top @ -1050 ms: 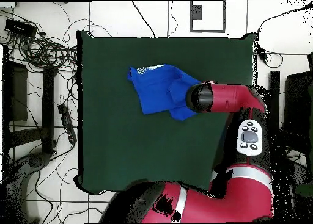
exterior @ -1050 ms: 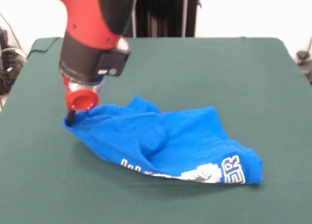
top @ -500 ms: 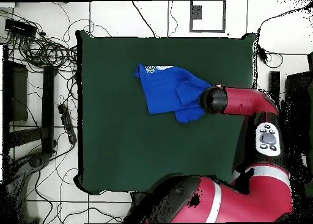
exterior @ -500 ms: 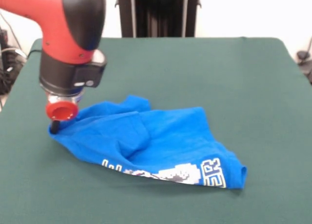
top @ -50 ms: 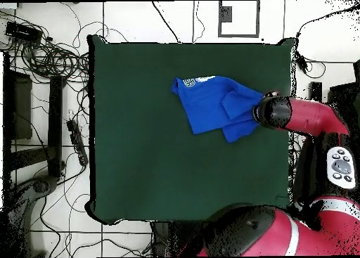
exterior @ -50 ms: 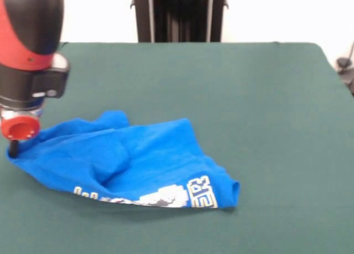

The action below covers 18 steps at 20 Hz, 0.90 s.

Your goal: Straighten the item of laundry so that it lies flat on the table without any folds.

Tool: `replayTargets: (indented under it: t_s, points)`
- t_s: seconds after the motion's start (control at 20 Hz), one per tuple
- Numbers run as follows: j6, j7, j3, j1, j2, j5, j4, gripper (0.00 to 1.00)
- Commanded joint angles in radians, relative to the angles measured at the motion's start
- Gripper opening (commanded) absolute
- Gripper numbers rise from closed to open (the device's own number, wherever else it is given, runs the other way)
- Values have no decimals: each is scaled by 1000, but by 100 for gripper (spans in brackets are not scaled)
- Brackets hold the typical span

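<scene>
The item of laundry (exterior @ -50 ms: 138, 157), a bright blue T-shirt, lies crumpled and folded over itself on the green table (exterior @ -50 ms: 254, 104); part of its white print and lettering shows along the near edge. My gripper (exterior @ -50 ms: 12, 149) is at the shirt's left tip, shut on the cloth, low over the table by its left edge. Only one dark finger shows below the red wrist. In the overhead view the shirt (top @ -50 ms: 211, 102) lies in the table's (top @ -50 ms: 140, 150) upper right part, and the wrist (top @ -50 ms: 271, 112) covers the gripper at the shirt's right end.
The arm's red links (top @ -50 ms: 309, 121) reach over the table's right edge in the overhead view. Cables and stands (top @ -50 ms: 49, 65) lie on the floor to the left of the table. A black column (exterior @ -50 ms: 180, 15) stands behind the far edge.
The gripper has pulled the shirt sideways across the table, leftward in the front view and rightward in the overhead view. The whole shirt slid along with it and stayed bunched.
</scene>
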Motion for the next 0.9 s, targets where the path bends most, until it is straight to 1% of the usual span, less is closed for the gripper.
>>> replayTargets:
  t_s: [0.05,0.1,0.25,0.4,0.55,0.65,0.75,0.9]
  points:
    - [113,-308,136,6,1,-25,-28,0]
    - [108,-308,133,8,2,-18,-24,100]
    - [129,-296,138,9,-2,1,-7,100]
    - [98,-244,123,26,-10,3,22,100]
    - [69,-131,72,73,-19,4,44,100]
    - [73,-91,47,107,-38,2,58,100]
    - [92,-81,20,148,-68,-8,69,100]
    - [144,-86,-3,190,-109,2,79,100]
